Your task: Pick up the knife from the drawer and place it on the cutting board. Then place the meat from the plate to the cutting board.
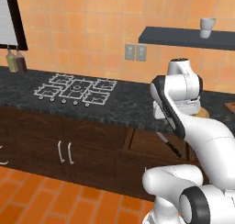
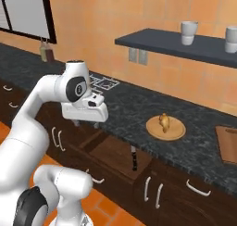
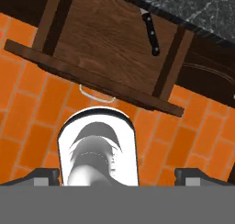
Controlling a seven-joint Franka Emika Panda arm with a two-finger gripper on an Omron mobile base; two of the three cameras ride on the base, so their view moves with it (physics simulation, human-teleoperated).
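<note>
Kitchen counter [image 2: 139,110], black speckled stone, carrying the task's surface items; beneath it the drawer [image 3: 105,48], dark-brown wood, stands pulled open, its curved silver bar handle [image 3: 96,95] on the front edge. Cutting board [image 2: 227,143], reddish-brown, at the far right of the counter in the right base view, bare on the part in view; nothing has been delivered to it, so both transfers remain. Plate [image 2: 172,131], round tan disc, left of the board and well apart from it, with the meat [image 2: 164,121] resting on it near its centre, untouched. Gripper [image 2: 86,123] hangs in front of the open drawer, clear of its contents; the hand view shows two dark fingertips [image 3: 43,177] set wide apart near the lower corners, so the jaws read as fully spread and holding nothing. Knife [image 3: 151,31] lies flat on the drawer floor near its right side wall, well apart from the gripper; long axis runs roughly front-to-back of the drawer, black handle toward the drawer front, thin grey blade pointing back under the counter edge. Judged stage: drawer opened, knife not yet grasped.
</note>
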